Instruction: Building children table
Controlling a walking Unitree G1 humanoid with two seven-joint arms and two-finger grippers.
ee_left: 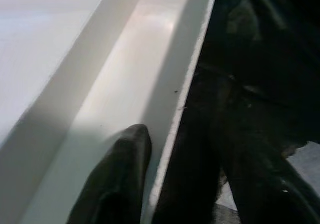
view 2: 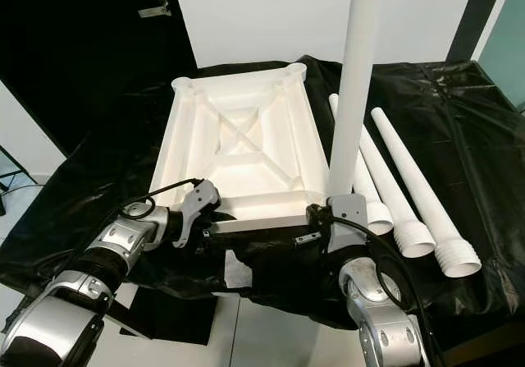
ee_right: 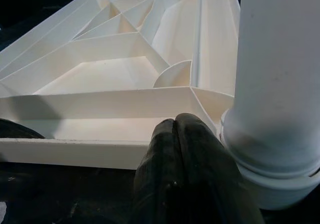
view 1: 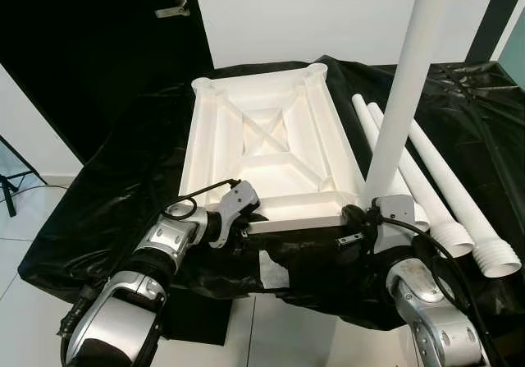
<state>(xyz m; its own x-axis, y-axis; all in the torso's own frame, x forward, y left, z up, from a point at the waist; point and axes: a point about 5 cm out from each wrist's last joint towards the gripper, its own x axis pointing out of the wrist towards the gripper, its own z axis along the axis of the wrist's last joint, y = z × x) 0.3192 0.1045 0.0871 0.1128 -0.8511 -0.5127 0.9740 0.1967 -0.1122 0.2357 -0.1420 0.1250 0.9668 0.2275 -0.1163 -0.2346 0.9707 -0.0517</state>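
The white tabletop (view 1: 271,137) lies upside down on a black-draped surface, ribs facing up. One white leg (view 1: 406,80) stands upright in its near right corner socket (ee_right: 272,149). My left gripper (view 1: 244,219) is open around the tabletop's near rim close to the rim's middle, one finger (ee_left: 120,179) inside the rim and the other outside below it. My right gripper (ee_right: 175,134) is shut with nothing between its fingers. Its tips rest against the near rim, just beside the upright leg's base.
Three more white legs (view 1: 443,194) lie side by side on the black cloth (view 1: 123,194) right of the tabletop. A dark door with a handle (view 1: 174,7) stands at the back left. White floor tiles (view 1: 25,244) show on the left, below the cloth's edge.
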